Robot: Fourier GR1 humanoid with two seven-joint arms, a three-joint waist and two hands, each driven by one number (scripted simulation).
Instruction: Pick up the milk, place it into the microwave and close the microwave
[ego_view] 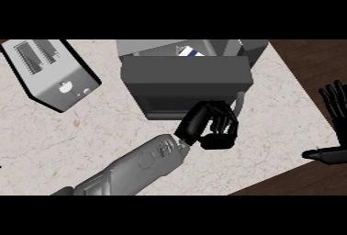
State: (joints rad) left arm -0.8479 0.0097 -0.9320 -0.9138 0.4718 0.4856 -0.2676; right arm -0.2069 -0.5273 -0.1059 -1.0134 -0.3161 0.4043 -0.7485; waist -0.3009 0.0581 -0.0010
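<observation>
The microwave (186,75) stands at the back middle of the counter, its dark grey door panel and window (168,104) facing me. Just beyond that panel, in the lighter grey body, a small part of the white and blue milk carton (191,51) shows; the rest is hidden. My left hand (211,125) comes in from the lower left. Its curled fingers rest against the door's lower right corner, beside the thin handle (240,102), with nothing seen inside them. My right hand (333,103) stays open at the right edge, fingers up.
A silver toaster (51,73) lies at an angle at the back left. The pale marble counter (68,137) ends at the right in a slanted edge, with dark wood floor (311,59) beyond it.
</observation>
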